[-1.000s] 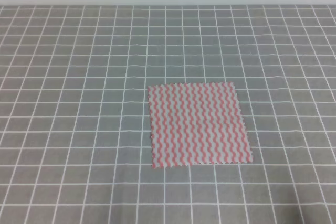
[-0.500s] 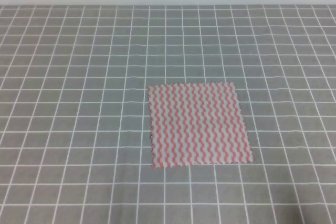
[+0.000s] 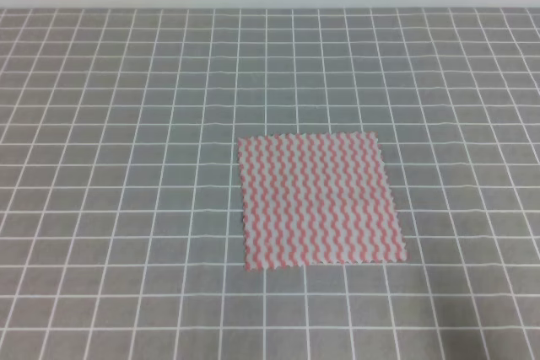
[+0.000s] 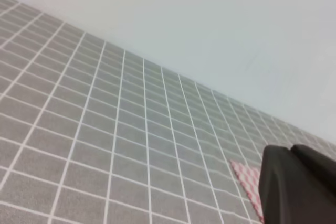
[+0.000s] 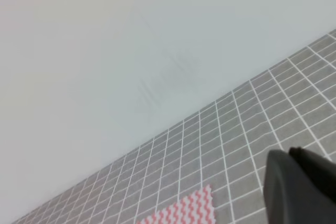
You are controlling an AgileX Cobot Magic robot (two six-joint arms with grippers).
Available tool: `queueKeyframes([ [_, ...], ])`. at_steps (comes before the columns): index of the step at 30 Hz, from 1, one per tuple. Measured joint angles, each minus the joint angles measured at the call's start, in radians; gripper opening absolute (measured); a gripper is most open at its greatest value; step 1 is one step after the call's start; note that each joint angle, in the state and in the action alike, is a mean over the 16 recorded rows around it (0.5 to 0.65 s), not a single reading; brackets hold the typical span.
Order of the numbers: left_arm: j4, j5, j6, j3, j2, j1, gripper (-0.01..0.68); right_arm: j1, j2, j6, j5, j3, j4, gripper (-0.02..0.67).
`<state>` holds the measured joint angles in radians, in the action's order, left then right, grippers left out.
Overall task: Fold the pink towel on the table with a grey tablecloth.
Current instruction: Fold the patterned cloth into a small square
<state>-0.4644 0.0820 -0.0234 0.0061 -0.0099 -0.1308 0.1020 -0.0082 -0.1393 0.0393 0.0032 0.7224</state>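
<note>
1 pink towel (image 3: 319, 201) lies flat and unfolded on the table with a grey tablecloth (image 3: 126, 166), no arm overhead | left wrist: my left gripper (image 4: 298, 184) held high, only a towel corner showing, jaw state untellable | right wrist: right gripper (image 5: 302, 187) likewise parked clear, presumably awaiting approach.

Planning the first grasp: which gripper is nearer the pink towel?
Left, tentatively: the left fingers overlap the pink towel in their wrist view; the right fingers show a gap.
</note>
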Motion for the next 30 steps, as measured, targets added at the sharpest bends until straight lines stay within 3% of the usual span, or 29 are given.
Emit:
queueKeyframes([
  [10, -0.050, 0.033, 0.003, -0.024, 0.012, 0.000, -0.004, 0.000, 0.003, 0.000, 0.040, -0.012, 0.077, -0.017],
  [19, -0.055, 0.154, 0.059, -0.179, 0.202, 0.000, -0.003, 0.000, 0.117, 0.000, 0.166, -0.114, 0.048, -0.017],
  [23, -0.068, 0.233, 0.135, -0.278, 0.360, 0.000, -0.003, 0.000, 0.224, 0.000, 0.258, -0.198, 0.010, -0.017],
  [30, -0.231, 0.314, 0.408, -0.396, 0.620, 0.000, -0.003, 0.000, 0.442, -0.003, 0.421, -0.337, -0.054, -0.017],
])
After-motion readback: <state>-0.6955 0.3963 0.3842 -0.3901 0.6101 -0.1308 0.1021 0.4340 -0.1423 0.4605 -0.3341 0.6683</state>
